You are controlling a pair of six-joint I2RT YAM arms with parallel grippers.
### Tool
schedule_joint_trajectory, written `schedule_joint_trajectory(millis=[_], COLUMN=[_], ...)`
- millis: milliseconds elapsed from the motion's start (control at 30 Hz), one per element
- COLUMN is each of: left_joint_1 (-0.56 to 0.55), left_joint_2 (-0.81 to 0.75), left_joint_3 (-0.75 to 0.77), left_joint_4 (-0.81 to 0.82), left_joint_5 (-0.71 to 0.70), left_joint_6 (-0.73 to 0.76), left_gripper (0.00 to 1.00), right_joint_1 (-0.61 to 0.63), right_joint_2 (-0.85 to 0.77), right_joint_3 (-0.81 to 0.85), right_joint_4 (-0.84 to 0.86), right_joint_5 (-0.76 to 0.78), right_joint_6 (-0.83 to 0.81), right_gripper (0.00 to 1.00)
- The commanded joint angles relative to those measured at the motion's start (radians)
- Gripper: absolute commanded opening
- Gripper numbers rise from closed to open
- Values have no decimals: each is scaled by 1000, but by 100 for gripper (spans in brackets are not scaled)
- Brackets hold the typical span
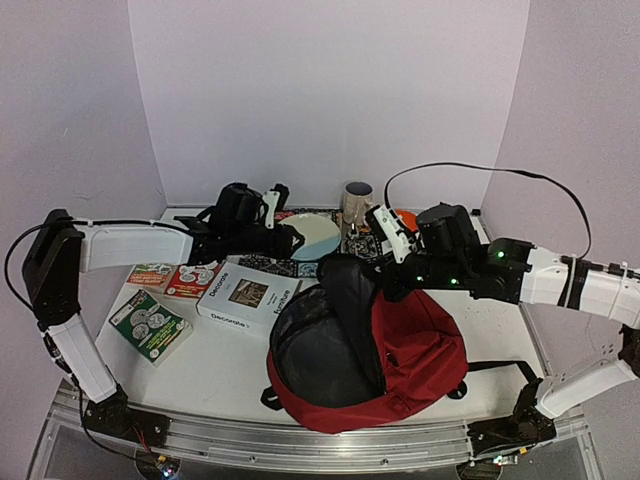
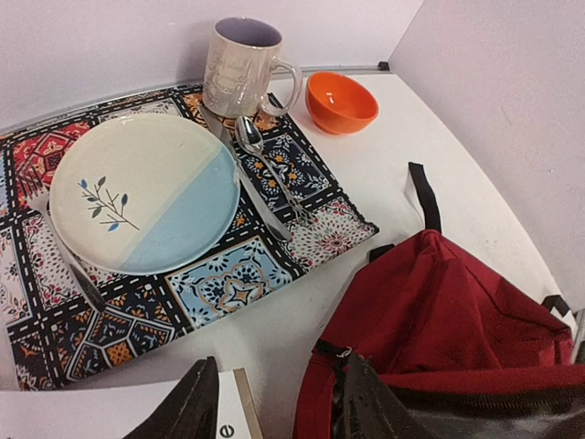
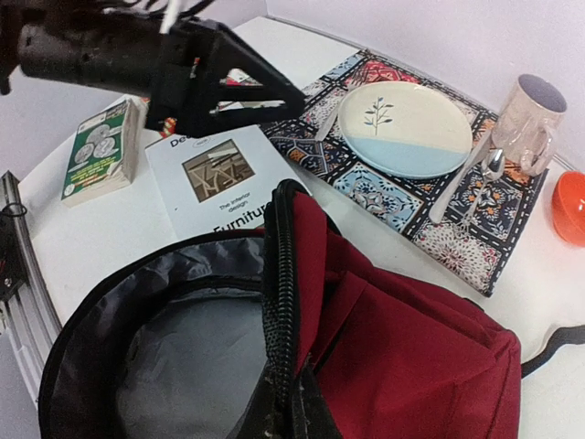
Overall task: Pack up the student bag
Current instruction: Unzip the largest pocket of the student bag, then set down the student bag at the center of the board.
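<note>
Red fabric, the bag (image 1: pixel 420 350) lay on the near middle of the table (image 1: pixel 225 375), just right of a white book (image 1: pixel 248 297). Its main pocket gaped wide and showed only grey lining. The right gripper (image 3: pixel 285 416) was clamped on the zipper rim and held that edge up off the table. The left gripper (image 2: pixel 279 407) hung over the book's far corner, its fingers parted with nothing between them.

Farther back, a mug (image 2: pixel 242 69) stood on the far edge of a patterned mat (image 2: pixel 228 283). An orange bowl (image 2: pixel 340 101) sat on the bare table just right of it, showing only its own glaze. Whether the mug held anything could not be told.

The right wrist view looked across the open bag to the mat. The left wrist view gave the plate (image 2: pixel 146 197) with a knife (image 2: pixel 245 178) and a spoon (image 2: pixel 270 165) at its right. Only the top view took in two small booklets (image 1: pixel 195 280) left of the white book, beyond a green book (image 1: pixel 150 325).

The table was white, and the walls (image 1: pixel 330 90) behind and at both sides were pale lilac.
</note>
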Motion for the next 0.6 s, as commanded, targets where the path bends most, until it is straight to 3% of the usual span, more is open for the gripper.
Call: schedule_joint_trajectory(millis=[0,233,400,567], left_joint_1=[-30,-176,-212,-238], left_joint_2=[-103,-117,-82,-19], left_joint_3=[-106,-217,-266,-219], left_joint_4=[-28,-59,-65,-59], left_joint_5=[-31,-113,-128,-112], left_joint_6=[-43,-90,-121,-109], left_gripper=[51,55,56,51], right_joint_1=[-39,-99,-161,-234], right_joint_2=[-10,-27,-37,-47], right_joint_3=[59,36,-19,-73], right_joint_4=[50,43,35,24], right_joint_5=[82,152,164,173], right_joint_6=[42,59,94,140], right_gripper=[0,0,0,0])
